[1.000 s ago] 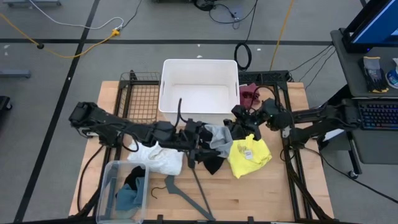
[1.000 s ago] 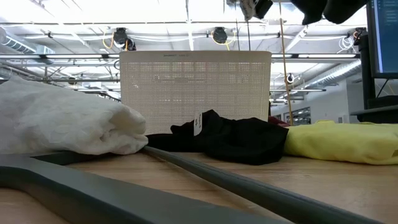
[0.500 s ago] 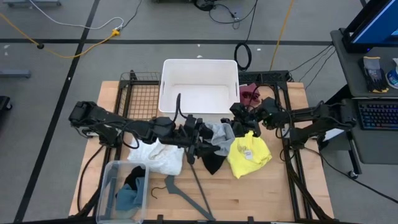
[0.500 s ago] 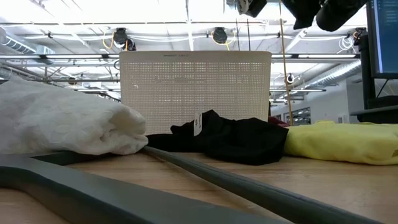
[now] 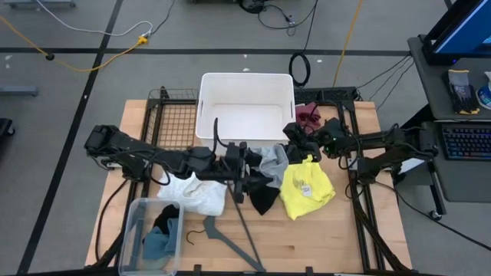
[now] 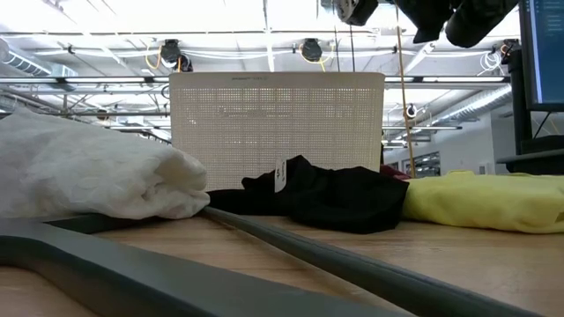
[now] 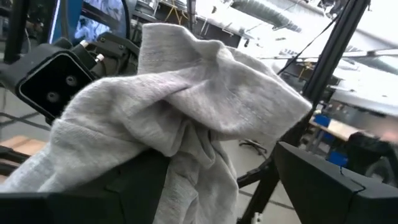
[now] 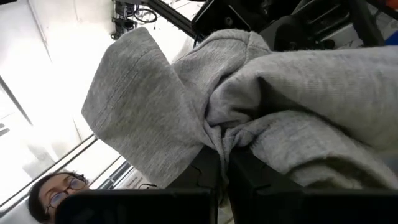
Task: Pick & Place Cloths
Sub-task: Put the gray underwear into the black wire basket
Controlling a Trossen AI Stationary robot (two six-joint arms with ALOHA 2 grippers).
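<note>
Both grippers — left gripper, right gripper — pinch the soft grey fabric cloth between closed jaws, now carried nearer the white rectangular plastic bin — drop-off looks close.

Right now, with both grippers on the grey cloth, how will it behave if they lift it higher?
Probably floppy: the grey cloth folds and droops between the left gripper and right gripper. It likely weighs little, since it hangs bunched above the table without pulling taut. Its fuzzy knit should grip rather than slip, though loose ends may trail over the yellow cloth.
</note>
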